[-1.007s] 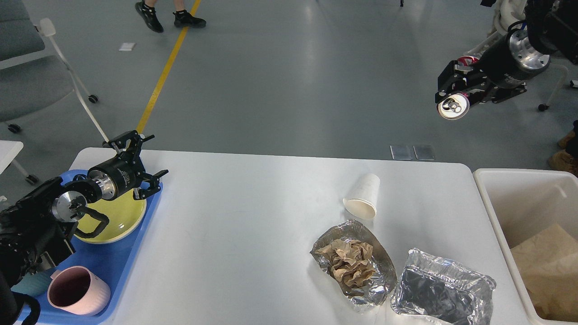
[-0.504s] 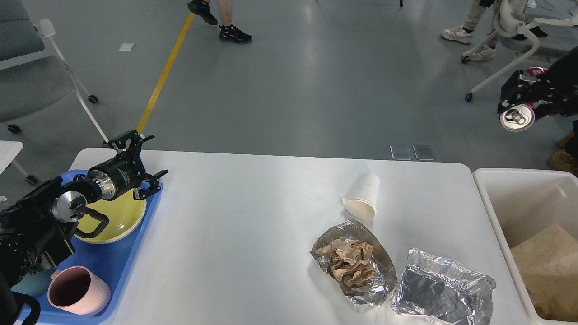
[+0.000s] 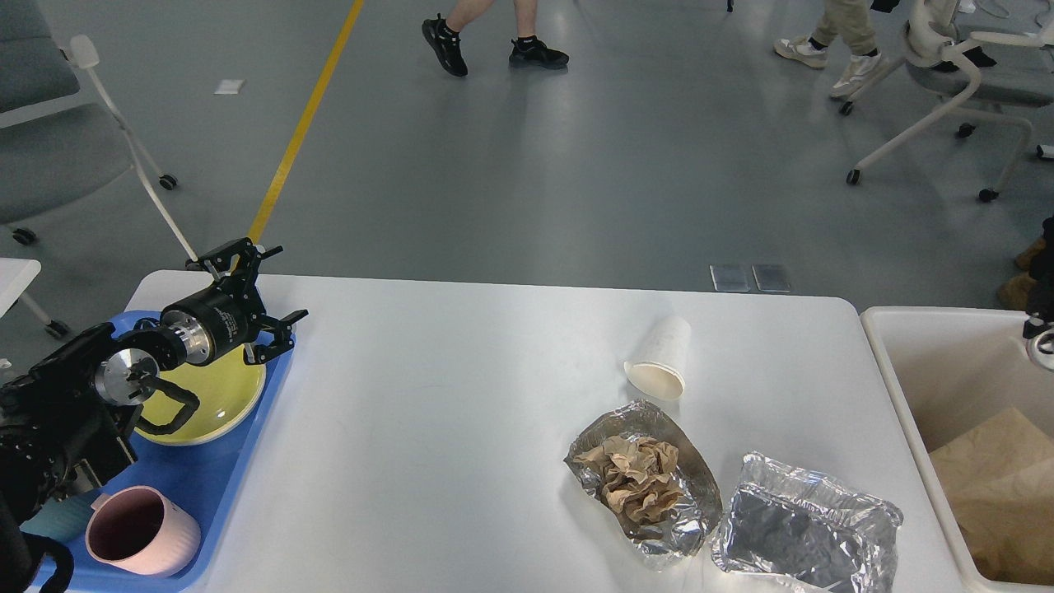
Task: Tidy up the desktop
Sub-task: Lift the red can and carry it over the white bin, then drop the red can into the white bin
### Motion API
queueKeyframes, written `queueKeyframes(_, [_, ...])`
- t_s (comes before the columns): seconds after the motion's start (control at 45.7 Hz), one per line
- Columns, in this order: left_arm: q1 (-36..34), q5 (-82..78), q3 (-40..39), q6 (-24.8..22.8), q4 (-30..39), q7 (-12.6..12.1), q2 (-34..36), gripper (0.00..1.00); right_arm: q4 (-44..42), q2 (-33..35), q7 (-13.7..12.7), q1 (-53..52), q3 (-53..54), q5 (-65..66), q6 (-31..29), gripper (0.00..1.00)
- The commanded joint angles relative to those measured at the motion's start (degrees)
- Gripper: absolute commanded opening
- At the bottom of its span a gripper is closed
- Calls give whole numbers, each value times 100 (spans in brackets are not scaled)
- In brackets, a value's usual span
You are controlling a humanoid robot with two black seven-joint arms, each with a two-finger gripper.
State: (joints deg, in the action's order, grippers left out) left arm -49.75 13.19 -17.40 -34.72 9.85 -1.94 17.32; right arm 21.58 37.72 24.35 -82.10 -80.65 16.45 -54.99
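The white counter fills the lower view, its long axis running left to right. Above its blue tray, the left gripper hovers, fingers spread, empty. The right gripper's fingers lie mostly outside the view.

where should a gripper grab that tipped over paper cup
Grip the paper cup across its side walls near the middle, coming straight down from above. It lies on its side on the desktop, open mouth toward the camera, so the round wall faces up with bare table either side.
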Motion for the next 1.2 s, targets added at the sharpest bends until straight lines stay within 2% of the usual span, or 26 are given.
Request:
queueKeyframes(0.0, [0,-1,0,0,-1,0,-1,96,-75,7,-9,730,163,-28,-1,0])
queueKeyframes(0.285, [0,-1,0,0,-1,0,-1,96,-84,-46,-18,2197,1068,-89,2448,0])
queueKeyframes(0.46, [0,8,0,0,-1,0,-1,96,-84,-63,-9,2831,1578,-238,3644,0])
queueKeyframes(0.547, [0,-1,0,0,-1,0,-1,96,-84,-63,-9,2998,1702,-318,3987,0])
queueKeyframes(0.722, [0,-1,0,0,-1,0,-1,96,-75,-63,-9,3025,1719,-318,4093,0])
queueKeyframes(0.766, [0,-1,0,0,-1,0,-1,96,-75,-55,-9,3025,1719,-318,4093,19])
queueKeyframes(0.854, [0,-1,0,0,-1,0,-1,96,-66,-46,-9,3025,1719,-318,4093,49])
queueKeyframes(0.919, [0,-1,0,0,-1,-8,-1,96,-40,-46,-9,3016,1702,-327,4084,68])
queueKeyframes(1.182, [0,-1,0,0,-1,0,-1,96,92,-107,-9,2963,1693,-353,4023,100])
